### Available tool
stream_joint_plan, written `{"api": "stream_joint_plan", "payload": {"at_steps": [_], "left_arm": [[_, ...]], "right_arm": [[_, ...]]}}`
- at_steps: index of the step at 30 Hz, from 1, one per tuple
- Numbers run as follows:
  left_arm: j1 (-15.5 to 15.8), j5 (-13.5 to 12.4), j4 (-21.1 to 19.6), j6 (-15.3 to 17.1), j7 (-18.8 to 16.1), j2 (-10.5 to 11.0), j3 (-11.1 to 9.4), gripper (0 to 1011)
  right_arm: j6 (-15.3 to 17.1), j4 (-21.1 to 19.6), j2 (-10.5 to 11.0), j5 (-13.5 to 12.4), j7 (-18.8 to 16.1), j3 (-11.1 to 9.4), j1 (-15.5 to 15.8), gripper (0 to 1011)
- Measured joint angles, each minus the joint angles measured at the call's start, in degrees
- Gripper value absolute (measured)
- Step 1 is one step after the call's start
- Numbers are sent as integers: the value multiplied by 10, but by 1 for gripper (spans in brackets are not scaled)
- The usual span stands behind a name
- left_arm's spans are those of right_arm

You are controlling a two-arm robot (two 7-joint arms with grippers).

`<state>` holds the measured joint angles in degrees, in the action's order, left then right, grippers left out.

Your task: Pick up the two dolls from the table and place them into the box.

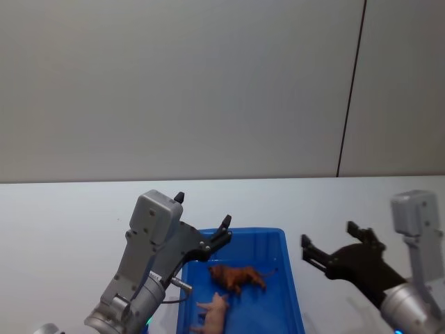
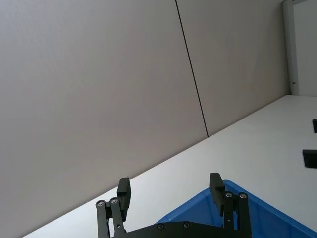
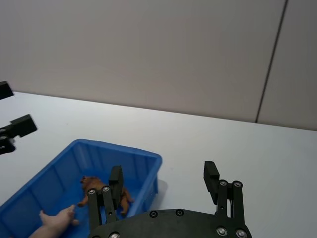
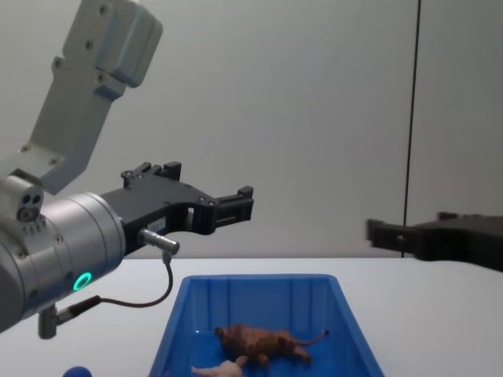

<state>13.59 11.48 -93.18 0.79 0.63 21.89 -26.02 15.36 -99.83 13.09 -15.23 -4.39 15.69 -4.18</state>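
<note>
The white table [image 1: 62, 223] holds a blue box [image 1: 292, 292]. The left gripper [image 1: 202, 209] hangs over the box's back left corner, its fingers wide apart and holding nothing. The right gripper [image 1: 328, 234] hangs over the table beside the box, fingers apart too. The brown lion [image 1: 236, 277] and the pink pig [image 1: 214, 313] lie inside the box, close together.

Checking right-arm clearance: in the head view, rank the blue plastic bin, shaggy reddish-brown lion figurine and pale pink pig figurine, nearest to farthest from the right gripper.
From the open right gripper:
1. Blue plastic bin: its right wall faces it.
2. Reddish-brown lion figurine: inside, mid-bin.
3. Pale pink pig figurine: inside, left of the lion.
</note>
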Motion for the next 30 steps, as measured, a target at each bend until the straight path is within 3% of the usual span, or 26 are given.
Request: {"api": "stream_joint_plan", "payload": {"at_steps": [17,23,30], "left_arm": [[-6,4,-9,11,-6,6,3,1001],[-20,19,-30,35,-21,18,10,1002],[-42,56,-65,83,-47,39,22,1001]], "right_arm": [[-14,-36,29,-17,52,-21,37,1001],[-15,-40,33,-19,59,-24,42,1001],[-17,-44,35,-20,64,-26,46,1001]]}}
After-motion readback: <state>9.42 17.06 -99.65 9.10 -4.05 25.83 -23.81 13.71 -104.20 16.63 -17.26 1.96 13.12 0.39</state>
